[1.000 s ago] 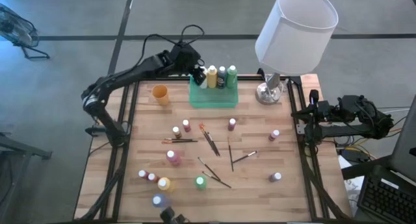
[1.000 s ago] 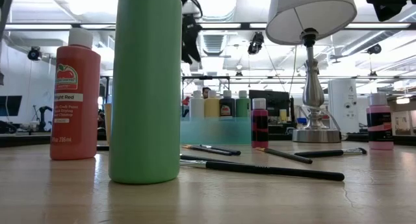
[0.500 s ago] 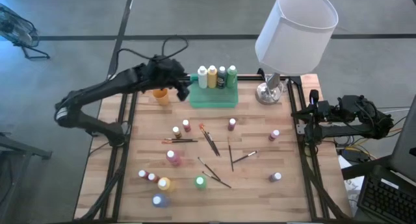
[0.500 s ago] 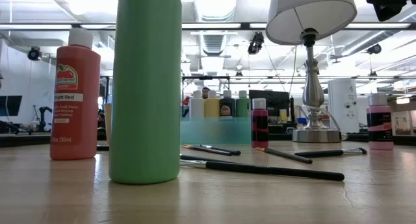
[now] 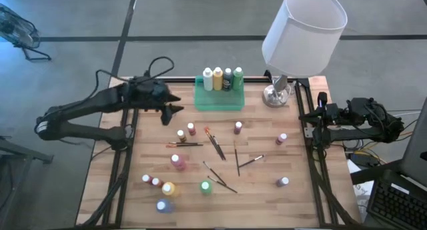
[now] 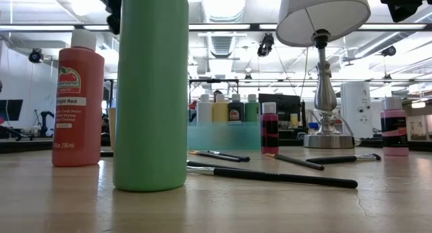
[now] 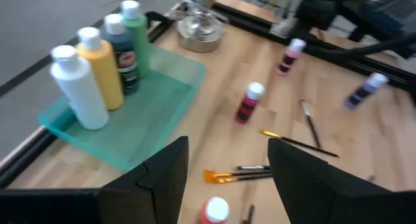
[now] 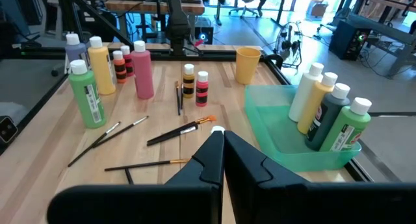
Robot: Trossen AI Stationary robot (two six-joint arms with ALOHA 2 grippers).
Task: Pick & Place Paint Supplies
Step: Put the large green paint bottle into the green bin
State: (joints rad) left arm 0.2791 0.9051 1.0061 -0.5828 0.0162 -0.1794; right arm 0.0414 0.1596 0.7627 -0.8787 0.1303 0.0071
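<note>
A green tray (image 5: 219, 99) at the table's far middle holds several paint bottles (image 5: 222, 78) standing upright in a row. More bottles stand loose on the wood, such as a pink one (image 5: 177, 161) and a green one (image 5: 205, 187). Thin brushes (image 5: 215, 145) lie flat between them. My left gripper (image 5: 175, 105) hovers open and empty left of the tray; its fingers (image 7: 166, 172) frame the tabletop. My right gripper (image 8: 220, 143) is shut and empty at the table's right edge (image 5: 319, 113).
A lamp with a big white shade (image 5: 303, 30) stands on its metal base (image 5: 276, 93) right of the tray. An orange cup (image 8: 247, 64) stands left of the tray, under my left arm in the high view. Black rails run along the table's left and right sides.
My left gripper has drawn back from the tray's far left corner toward the table's left edge and a little nearer, staying open with nothing in it. The bottles in the tray stand as before.
</note>
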